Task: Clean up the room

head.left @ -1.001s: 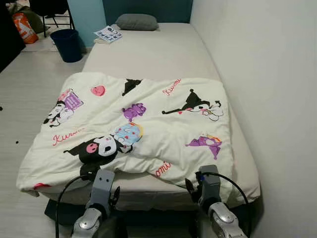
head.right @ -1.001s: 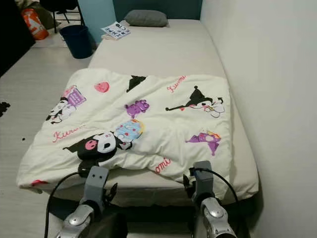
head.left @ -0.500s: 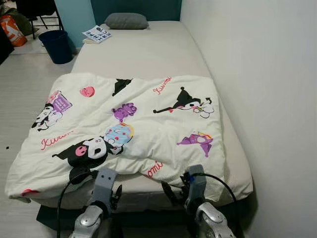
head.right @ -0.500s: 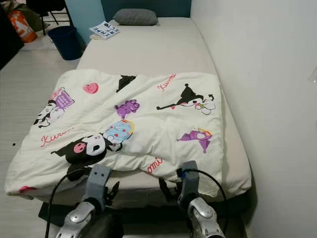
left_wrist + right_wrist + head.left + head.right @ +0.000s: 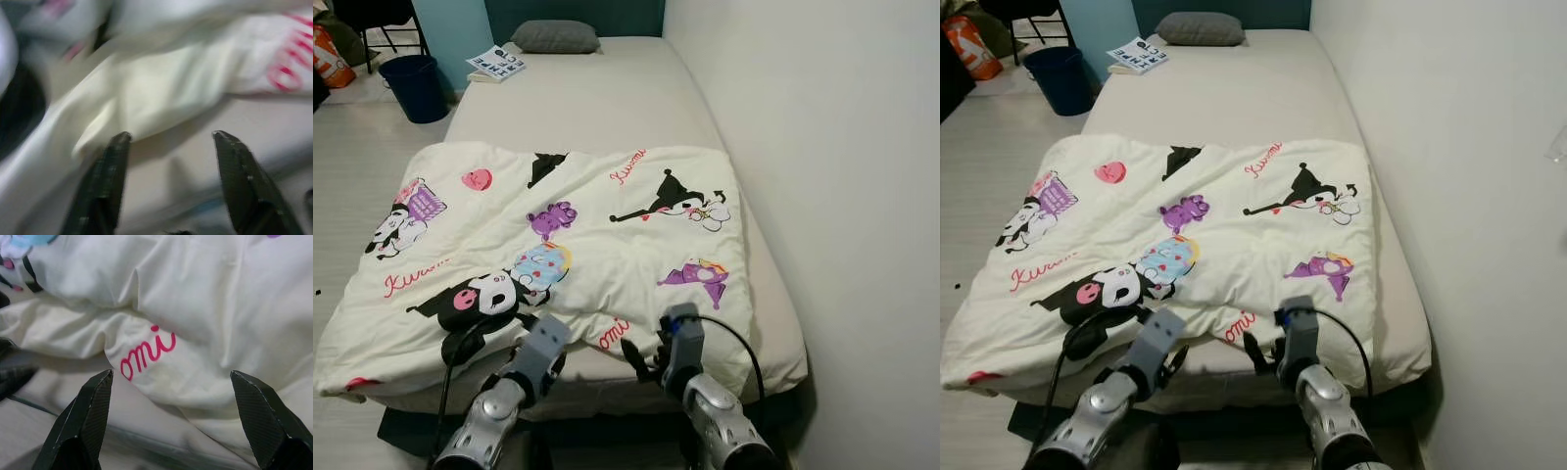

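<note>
Both spread wide, the left gripper (image 5: 168, 142) and right gripper (image 5: 168, 382) hover at the bed's (image 5: 607, 108) foot edge, where the rumpled cartoon-print duvet (image 5: 558, 245) could slip floorward if pinched shallowly.

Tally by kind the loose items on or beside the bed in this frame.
Comforter: 1
Pillow: 1
Magazine: 1
Bin, on the floor beside the bed: 1
Total: 4
</note>
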You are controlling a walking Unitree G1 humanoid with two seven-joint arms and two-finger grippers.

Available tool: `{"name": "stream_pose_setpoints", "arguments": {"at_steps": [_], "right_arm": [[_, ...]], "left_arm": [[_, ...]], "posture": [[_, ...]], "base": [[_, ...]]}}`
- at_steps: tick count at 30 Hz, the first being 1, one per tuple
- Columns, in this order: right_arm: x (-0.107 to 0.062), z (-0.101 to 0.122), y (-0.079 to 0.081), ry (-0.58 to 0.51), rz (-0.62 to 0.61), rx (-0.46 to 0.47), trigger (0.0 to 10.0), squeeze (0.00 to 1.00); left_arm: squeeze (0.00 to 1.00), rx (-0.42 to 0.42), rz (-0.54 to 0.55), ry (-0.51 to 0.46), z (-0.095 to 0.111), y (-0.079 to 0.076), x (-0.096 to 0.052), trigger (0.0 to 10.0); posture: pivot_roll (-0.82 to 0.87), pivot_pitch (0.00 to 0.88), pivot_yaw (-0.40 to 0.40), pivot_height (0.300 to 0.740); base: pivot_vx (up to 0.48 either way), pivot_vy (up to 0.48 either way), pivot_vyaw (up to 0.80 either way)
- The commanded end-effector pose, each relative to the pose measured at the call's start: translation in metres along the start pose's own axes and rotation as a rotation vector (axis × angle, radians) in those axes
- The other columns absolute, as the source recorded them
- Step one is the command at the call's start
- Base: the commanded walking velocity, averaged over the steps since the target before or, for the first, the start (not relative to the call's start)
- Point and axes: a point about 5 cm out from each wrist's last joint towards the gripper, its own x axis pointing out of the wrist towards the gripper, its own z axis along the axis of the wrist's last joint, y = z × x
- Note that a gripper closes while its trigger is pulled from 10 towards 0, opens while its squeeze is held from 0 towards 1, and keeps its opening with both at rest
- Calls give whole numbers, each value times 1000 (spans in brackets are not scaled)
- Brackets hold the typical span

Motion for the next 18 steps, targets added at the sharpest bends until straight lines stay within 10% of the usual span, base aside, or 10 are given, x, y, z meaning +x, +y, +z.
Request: {"name": "stream_pose_setpoints", "arguments": {"at_steps": [1, 4, 8, 13, 14, 15, 18], "right_arm": [[-3, -6, 1, 28, 20, -124, 10000, 1000], [-4, -6, 8, 24, 74, -353, 10000, 1000], [-2, -3, 15, 5, 132, -516, 10000, 1000], [-1, 0, 16, 3, 136, -530, 10000, 1000], [0, 1, 17, -1, 139, -540, 10000, 1000], [0, 3, 18, -5, 143, -561, 10000, 1000], [0, 2, 19, -5, 152, -620, 10000, 1000]], "left_arm": [[1000, -154, 40, 69, -12, 5, -2, 10000], [1000, -188, 42, 76, -12, 4, -1, 10000], [1000, 531, -195, 11, -2, -16, 1, 10000], [1000, 702, -245, -22, 1, -19, 2, 10000], [694, 826, -278, -48, 4, -21, 2, 10000], [129, 943, -293, -76, 8, -23, 2, 10000], [0, 1097, -290, -109, 11, -22, 3, 10000]], "posture": [[16, 199, -30, 559], [16, 207, -31, 559], [22, 220, -36, 559], [24, 223, -35, 559], [24, 225, -34, 559], [26, 226, -34, 559], [25, 228, -33, 559]], "base": [[0, 0, 0], [0, 0, 0], [0, 0, 0], [0, 0, 0], [0, 0, 0], [0, 0, 0], [0, 0, 0]]}}
